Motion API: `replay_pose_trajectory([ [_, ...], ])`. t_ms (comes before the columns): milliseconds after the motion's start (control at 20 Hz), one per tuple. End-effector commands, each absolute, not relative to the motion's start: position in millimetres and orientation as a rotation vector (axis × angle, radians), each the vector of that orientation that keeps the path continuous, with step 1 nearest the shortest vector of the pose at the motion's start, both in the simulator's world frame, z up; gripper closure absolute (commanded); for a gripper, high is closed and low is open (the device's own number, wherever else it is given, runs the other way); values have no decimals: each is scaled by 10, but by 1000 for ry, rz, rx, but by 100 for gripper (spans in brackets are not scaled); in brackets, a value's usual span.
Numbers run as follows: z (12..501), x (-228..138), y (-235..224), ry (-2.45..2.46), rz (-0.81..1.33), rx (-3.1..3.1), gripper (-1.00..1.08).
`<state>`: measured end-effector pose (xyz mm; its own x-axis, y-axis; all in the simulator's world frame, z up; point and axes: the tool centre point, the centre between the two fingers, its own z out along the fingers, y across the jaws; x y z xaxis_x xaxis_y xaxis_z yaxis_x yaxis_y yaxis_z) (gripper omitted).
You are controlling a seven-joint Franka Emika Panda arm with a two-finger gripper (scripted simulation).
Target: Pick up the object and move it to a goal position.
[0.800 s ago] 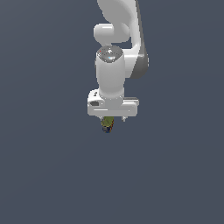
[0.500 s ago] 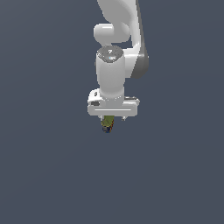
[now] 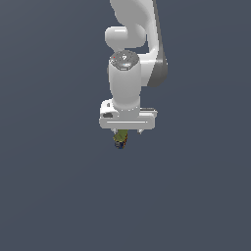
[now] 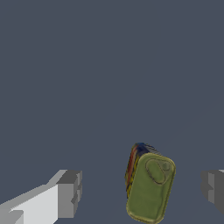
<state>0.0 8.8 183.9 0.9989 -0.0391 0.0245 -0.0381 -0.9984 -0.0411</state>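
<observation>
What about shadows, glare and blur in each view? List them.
Exterior view: flat, even lighting, no cast shadow under the can, a soft highlight on the white arm, the can small and coarse. Wrist view: no glare, the can's lid crisp, the gripper fingers cut by the frame edge.

exterior frontal, wrist close, both show can [image 3: 120, 138]

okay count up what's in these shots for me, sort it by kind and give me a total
Cans: 1, the olive-topped can lying between the open fingers
Robot arms: 1, the white arm
Grippers: 1, the gripper, with grey fingers
Total: 3
</observation>
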Motion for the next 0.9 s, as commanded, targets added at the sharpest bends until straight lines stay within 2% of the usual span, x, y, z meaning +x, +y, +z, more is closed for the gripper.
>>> replay_pose_trajectory([
  [0,1823,-13,82,68,-38,-3101,-92],
  [350,1622,-157,5,171,-27,-3106,-92],
  [850,1180,-553,-182,420,-4,-3107,-92],
])
